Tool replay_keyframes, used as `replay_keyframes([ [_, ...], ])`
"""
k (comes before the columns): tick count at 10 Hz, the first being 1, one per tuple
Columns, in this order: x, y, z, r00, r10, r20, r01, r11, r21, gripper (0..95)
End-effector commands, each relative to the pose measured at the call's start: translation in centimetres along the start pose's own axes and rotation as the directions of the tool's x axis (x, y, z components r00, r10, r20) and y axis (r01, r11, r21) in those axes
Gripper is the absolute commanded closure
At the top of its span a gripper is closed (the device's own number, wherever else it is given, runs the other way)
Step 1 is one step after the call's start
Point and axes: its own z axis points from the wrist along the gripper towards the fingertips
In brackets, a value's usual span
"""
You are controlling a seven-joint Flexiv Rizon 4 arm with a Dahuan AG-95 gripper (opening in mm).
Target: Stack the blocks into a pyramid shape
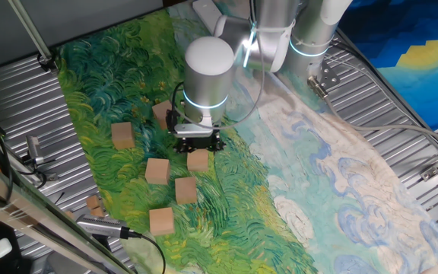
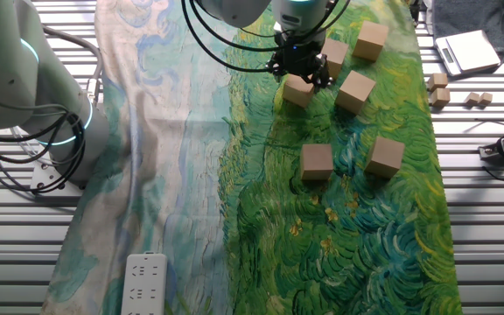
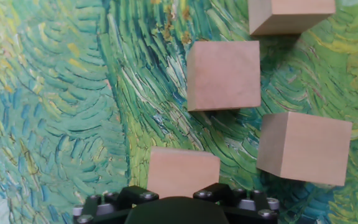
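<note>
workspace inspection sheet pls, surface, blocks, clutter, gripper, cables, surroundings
surface: painted-pattern cloth over a ribbed metal table.
job's things: six wooden blocks lying singly on the cloth, none stacked.
clutter: small tan scraps and a grey flat device off the cloth; white power strip on its edge.
grippers: gripper low over one block; fingers visible, wide open.
cables: black cables looped at the wrist; another at the table edge.
surroundings: blue and yellow sheet beyond the table.
</note>
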Motion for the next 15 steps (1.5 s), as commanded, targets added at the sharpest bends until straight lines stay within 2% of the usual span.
replay_keyframes([
  [1,0.0,0.0,-0.1,0.999,0.038,-0.008,-0.038,0.999,0.003,95.0],
  [8,-0.1,-0.4,-0.8,0.999,0.030,-0.021,-0.030,1.000,-0.002,95.0],
  [10,0.1,-0.8,-1.5,1.000,0.020,-0.025,-0.020,1.000,-0.012,95.0],
  [12,0.9,-1.4,-2.7,0.999,-0.030,-0.024,0.029,0.999,-0.021,95.0],
  [15,2.8,-2.4,-3.7,0.988,-0.154,-0.011,0.154,0.988,-0.020,95.0],
])
